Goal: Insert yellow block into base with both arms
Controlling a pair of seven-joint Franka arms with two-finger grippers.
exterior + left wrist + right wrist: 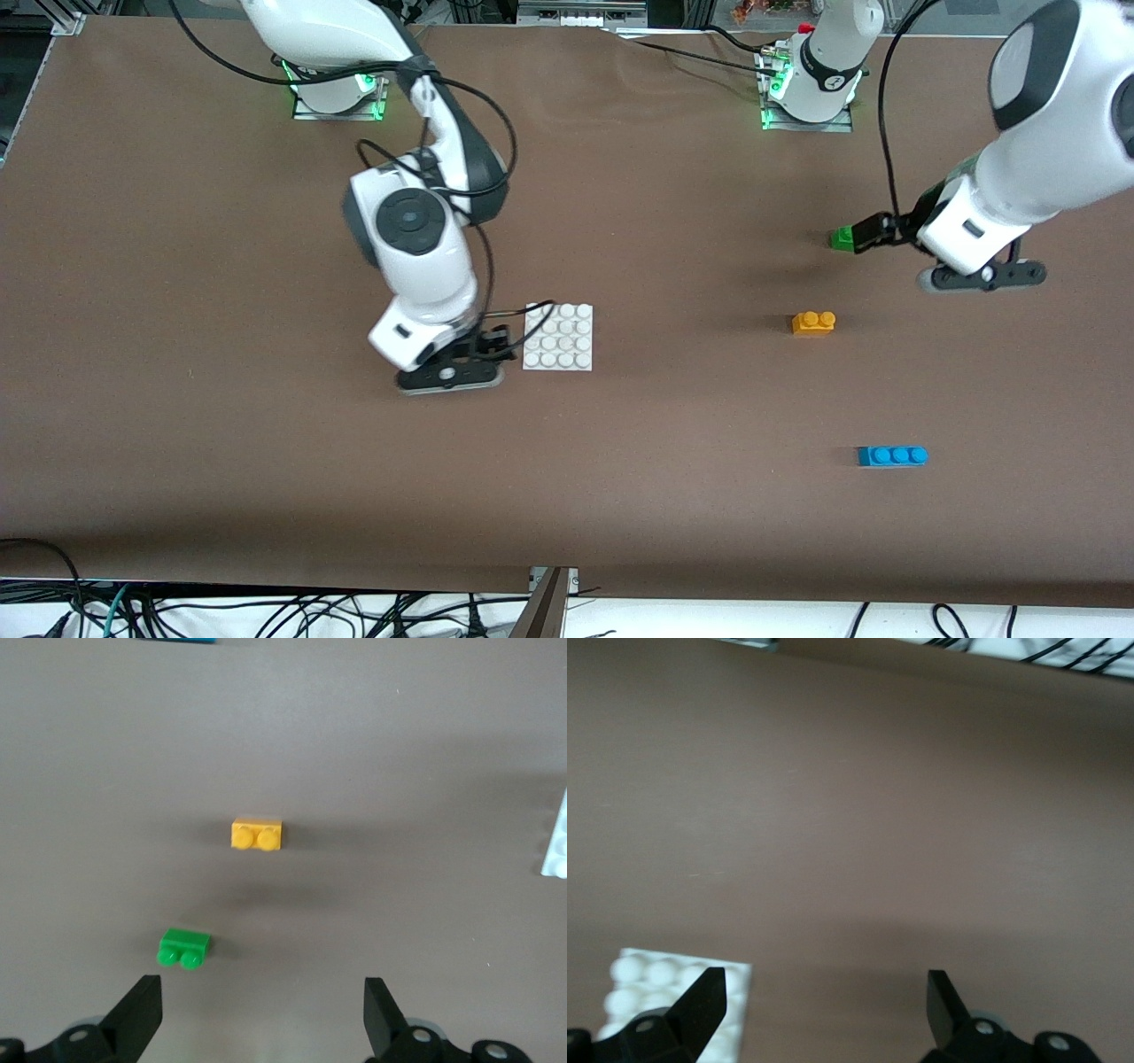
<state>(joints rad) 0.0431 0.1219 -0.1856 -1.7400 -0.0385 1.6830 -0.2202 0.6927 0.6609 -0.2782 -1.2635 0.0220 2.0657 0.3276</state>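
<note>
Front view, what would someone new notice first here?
Three bright bricks stand out on the brown table toward the left arm's end: a green brick, the yellow block nearer the camera, and a blue brick nearest. The left tool hangs open beside the green brick. The right tool is open beside the white base.

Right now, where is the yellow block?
The yellow block lies on the table toward the left arm's end, nearer the front camera than the green brick and farther from it than the blue brick.
</note>
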